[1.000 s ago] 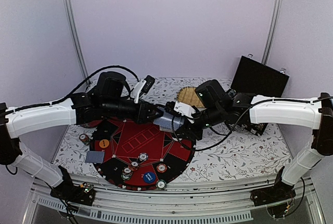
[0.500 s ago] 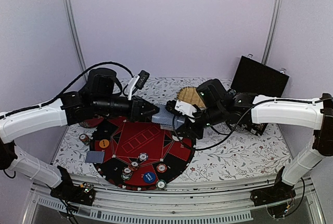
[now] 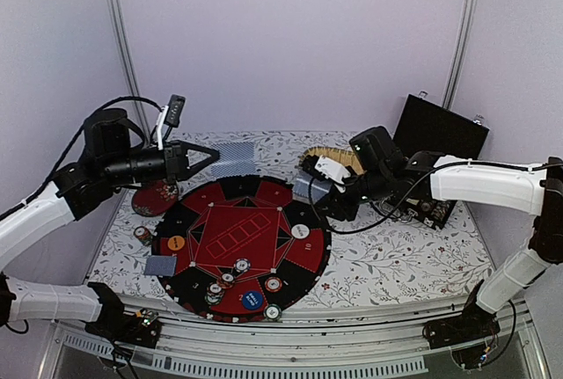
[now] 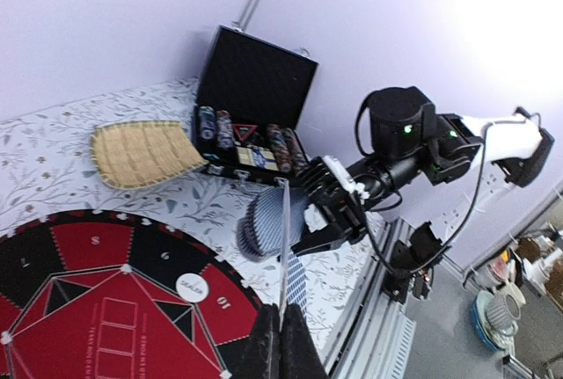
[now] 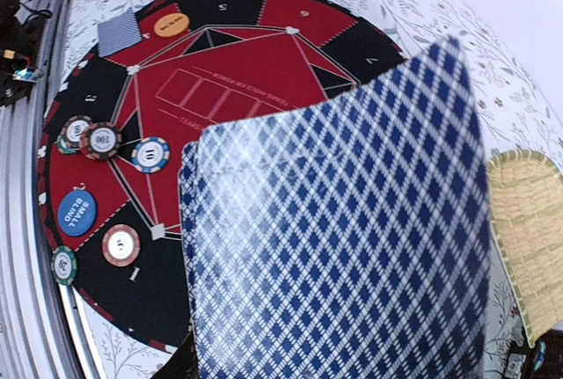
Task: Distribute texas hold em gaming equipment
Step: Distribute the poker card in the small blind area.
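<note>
- Pale lilac walls (image 3: 290, 36) stood behind a tabletop (image 3: 413, 256) covered with a leaf-print cloth.
- At the far left, the left arm reached in well above the surface. The left fingers (image 3: 211, 156) were clenched on a single card (image 3: 232, 157), held in the air over the far left part of the tabletop. The left wrist view showed that card edge-on, pinched at its lower end.
- Below that arm sat a red patterned dish (image 3: 158, 197), and near it a small stack of chips (image 3: 142, 235) stood on the cloth just off the mat.
- A loose card (image 3: 161, 265) lay back-up at the mat's left rim, with an orange button (image 3: 176, 243) just beside it on the black ring.
- A round red-and-black mat (image 3: 242, 221) filled the middle of the tabletop. Several more chips (image 3: 240, 265) were scattered along its near side around a blue button (image 3: 252, 300). A white button (image 3: 300, 231) lay toward its right side.
- Over the mat's far right rim, the right fingers (image 3: 324, 199) were grasping a fanned pack of cards (image 5: 334, 247) with blue-checked backs, clear of the surface.
- Behind them lay a straw tray (image 3: 327, 157).
- At the far right, a black case (image 3: 437, 133) stood open, with rows of chips inside.
</note>
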Tool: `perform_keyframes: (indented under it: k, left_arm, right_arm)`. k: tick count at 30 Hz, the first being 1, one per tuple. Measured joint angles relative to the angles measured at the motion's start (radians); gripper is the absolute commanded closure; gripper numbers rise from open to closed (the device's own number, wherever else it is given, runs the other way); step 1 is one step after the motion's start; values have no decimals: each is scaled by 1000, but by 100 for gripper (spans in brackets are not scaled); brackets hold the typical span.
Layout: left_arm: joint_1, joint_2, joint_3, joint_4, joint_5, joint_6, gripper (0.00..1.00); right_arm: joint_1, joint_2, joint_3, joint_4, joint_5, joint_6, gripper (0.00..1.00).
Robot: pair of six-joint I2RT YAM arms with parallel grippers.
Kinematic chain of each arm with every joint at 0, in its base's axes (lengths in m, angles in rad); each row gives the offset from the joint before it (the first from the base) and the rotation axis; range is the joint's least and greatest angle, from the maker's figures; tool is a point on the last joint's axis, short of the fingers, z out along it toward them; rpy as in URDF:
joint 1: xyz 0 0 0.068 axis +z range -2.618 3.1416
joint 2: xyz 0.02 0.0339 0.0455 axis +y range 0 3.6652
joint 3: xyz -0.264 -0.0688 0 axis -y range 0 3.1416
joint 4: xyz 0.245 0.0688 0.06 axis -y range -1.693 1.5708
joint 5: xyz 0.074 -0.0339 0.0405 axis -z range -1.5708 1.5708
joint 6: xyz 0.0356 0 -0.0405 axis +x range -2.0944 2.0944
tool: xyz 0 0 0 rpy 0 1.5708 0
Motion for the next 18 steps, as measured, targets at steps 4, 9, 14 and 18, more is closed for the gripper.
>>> perform_keyframes:
  k: [4,9,14,18]
  left_arm:
    - [69,12,-17,-77,-12,38,100]
    - [57,186,-86,-110,27,85,100]
    - [-83,406,-89,-89,97,117,100]
    - [-180,552,-41,-44,157,135,100]
  right_arm:
    - [-50,-24,-2,-19,34,13,57]
    - [-66,-89,-10,-38,69,17,57]
    - [-65,-135,-13,-48,72,17,57]
    - [-65,-141,-13,-60,73,20,57]
